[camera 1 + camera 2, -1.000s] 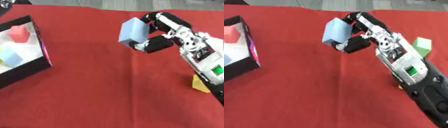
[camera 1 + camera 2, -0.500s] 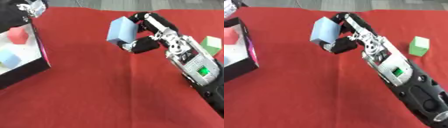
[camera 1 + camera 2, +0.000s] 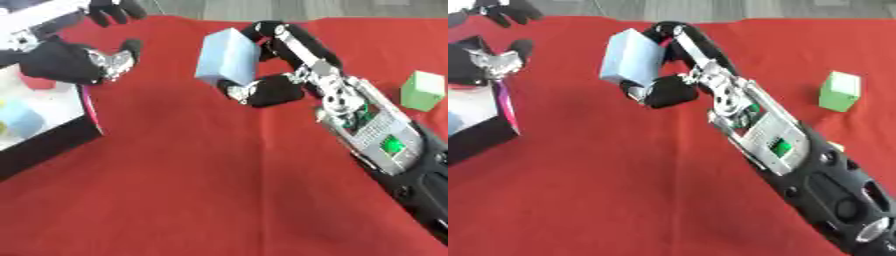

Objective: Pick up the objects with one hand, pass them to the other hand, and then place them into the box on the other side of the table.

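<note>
My right forearm (image 3: 798,155) fills the near right of the view, a long black limb with a silver panel and a small green light on it, running up and leftward across the red cloth (image 3: 201,200) that covers the table.

At the end of it my right hand (image 3: 280,80) is clamped on the light blue block (image 3: 226,62): the fingers curl over its top and far side, and the thumb presses up against its lower edge. The block is lifted off the cloth, tilted, with its broad pale face turned towards my left.

To the right of that arm, a green cube (image 3: 423,91) sits by itself on the cloth, well apart from the blue block.

On the left side the black-walled box (image 3: 52,140) stands at the table's edge, with a pink strip along its outer wall. Inside on its white floor I make out a pale blue cube (image 3: 22,120) and, farther back, a bit of something red (image 3: 35,82), mostly hidden.

Above the box, my left hand (image 3: 79,62) comes in from the upper left. It holds nothing; the fingers are spread apart and only relaxed, the thumb pointing towards the blue block, with a clear gap of red cloth between this hand and the block.
</note>
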Robot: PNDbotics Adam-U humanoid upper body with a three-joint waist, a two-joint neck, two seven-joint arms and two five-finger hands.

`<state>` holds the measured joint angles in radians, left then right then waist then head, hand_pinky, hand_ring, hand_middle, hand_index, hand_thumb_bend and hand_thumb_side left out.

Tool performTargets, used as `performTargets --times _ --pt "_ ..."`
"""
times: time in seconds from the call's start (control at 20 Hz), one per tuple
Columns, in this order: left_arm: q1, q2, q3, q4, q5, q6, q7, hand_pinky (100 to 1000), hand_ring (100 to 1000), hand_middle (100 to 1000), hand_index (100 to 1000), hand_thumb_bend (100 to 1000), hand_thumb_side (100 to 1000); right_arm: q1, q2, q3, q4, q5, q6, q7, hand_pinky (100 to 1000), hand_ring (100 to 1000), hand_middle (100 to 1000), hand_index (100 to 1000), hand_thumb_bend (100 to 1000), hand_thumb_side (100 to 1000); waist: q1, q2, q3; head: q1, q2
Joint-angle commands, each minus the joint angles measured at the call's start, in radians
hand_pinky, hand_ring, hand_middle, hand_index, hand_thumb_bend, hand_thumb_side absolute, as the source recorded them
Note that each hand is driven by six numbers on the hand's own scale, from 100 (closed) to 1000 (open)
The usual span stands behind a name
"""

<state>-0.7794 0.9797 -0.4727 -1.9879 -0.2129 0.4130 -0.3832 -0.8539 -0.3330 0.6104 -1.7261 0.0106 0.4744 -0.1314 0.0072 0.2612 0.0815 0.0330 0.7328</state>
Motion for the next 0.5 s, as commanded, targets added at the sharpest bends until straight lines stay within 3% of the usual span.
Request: performTargets --times 0.05,0.5 --pt "-0.036 -0.001 -0.025 -0.012 -0.047 0.016 -0.034 826 837 803 863 193 463 -0.022 0.005 0.006 -0.014 -0.019 -0.020 -0.003 776 600 510 544 100 100 0.018 -0.043 0.003 0.001 -0.002" --pt "-0.082 -0.040 -0.067 -0.012 -0.186 0.013 -0.085 833 859 813 872 426 440 -0.026 0.020 0.031 -0.019 -0.019 -0.022 0.038 776 596 510 544 100 100 0.017 -0.040 0.007 0.004 -0.006"
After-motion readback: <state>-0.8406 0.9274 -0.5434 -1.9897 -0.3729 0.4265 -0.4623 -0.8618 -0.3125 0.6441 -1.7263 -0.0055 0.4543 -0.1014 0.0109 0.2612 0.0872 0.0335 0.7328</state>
